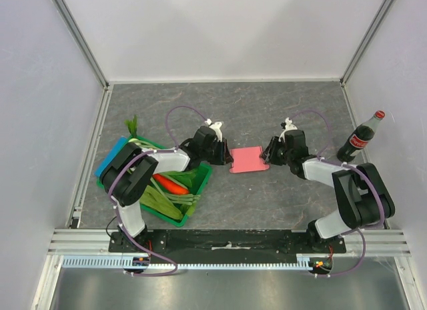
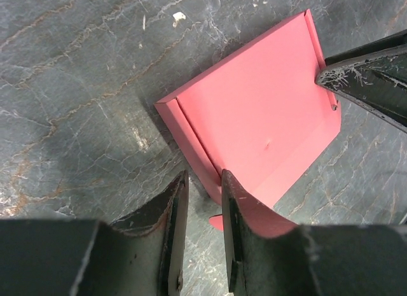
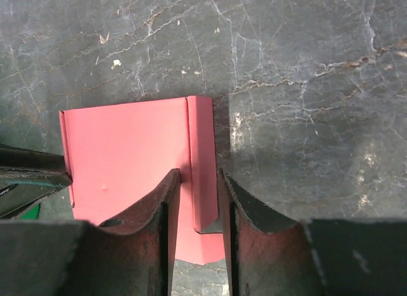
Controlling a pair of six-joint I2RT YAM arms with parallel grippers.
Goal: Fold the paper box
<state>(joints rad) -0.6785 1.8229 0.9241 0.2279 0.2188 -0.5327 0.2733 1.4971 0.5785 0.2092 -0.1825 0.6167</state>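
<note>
Bottle (image 1: pixel 361 138) with red label, illegible, stands by table (image 1: pixel 267 203) edge.

The desk (image 1: pixel 267 110) behind the paper box (image 1: pixel 247 159) is open. A green crate (image 1: pixel 175 202) blocks the left side, and a cola bottle (image 1: pixel 361 137) stands at the right.

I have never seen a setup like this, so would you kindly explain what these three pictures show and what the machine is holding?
The overhead picture shows two robot arms bolted at the table's near edge. The other two pictures come from cameras on each wrist, looking past that arm's own dark fingers. On the grey stone-patterned table lies a small flat pink card box. The left gripper straddles the raised side flap at one edge and the right gripper straddles the opposite flap; the jaws stand narrow, though whether they actually pinch is unclear. Also present are a green plastic crate of vegetables beside the left arm and a dark cola bottle with a red cap at the right.
</note>
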